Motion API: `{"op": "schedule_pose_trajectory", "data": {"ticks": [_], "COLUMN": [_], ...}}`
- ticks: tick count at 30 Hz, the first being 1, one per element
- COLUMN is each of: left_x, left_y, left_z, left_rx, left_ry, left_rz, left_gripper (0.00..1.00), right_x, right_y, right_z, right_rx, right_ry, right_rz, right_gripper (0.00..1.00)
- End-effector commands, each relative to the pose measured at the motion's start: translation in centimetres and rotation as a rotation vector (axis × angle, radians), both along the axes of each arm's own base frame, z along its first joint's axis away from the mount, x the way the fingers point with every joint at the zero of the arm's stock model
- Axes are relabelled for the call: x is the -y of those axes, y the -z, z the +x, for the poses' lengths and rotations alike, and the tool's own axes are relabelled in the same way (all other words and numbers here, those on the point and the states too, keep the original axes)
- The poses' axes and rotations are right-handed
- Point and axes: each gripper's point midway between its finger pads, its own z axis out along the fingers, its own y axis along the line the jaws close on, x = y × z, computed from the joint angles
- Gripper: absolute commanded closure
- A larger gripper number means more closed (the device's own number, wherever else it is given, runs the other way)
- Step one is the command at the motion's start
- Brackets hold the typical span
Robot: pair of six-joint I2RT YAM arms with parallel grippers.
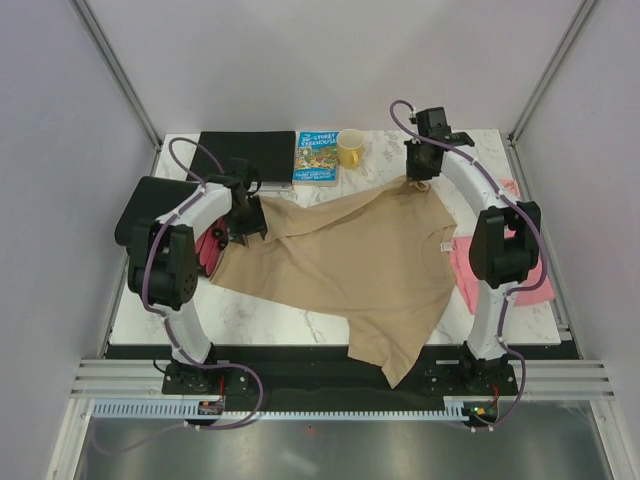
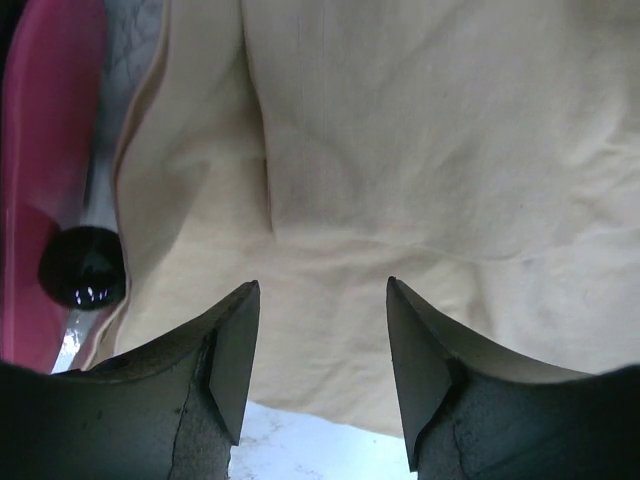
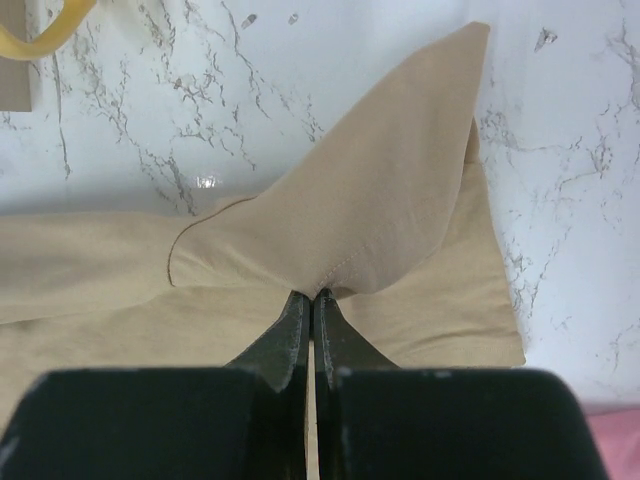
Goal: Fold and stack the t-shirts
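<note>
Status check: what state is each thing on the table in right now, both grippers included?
Tan shirt: unfolded, spread out and rumpled, one end hanging over the near edge.
Pink shirt: lying at the right, partly hidden by the right arm, not stacked.
Left gripper: open, over the tan shirt.
Right gripper: shut on a far part of the tan shirt.
Mug: upright.
Book: closed, lying flat.
</note>
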Motion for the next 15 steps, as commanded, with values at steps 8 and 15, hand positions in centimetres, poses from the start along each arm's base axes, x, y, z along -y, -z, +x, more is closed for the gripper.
{"op": "schedule_pose_trajectory", "data": {"ticks": [8, 15], "left_x": [1.5, 0.2], "left_y": [-1.3, -1.2], "left_z": [5.3, 3.6], "left_rx": [0.072, 0.042], "left_ry": [-0.015, 0.004], "left_rz": [-0.019, 0.028], "left_gripper": [0.42, 0.42], "right_x": [-0.4, -0.1], "right_y": [-3.8, -3.5], "right_z": [0.2, 0.8], "right_rx": [0.076, 0.068], "right_ry": [-0.010, -0.004], "right_rz": [0.045, 0.073], "right_gripper": [1.00, 1.00]}}
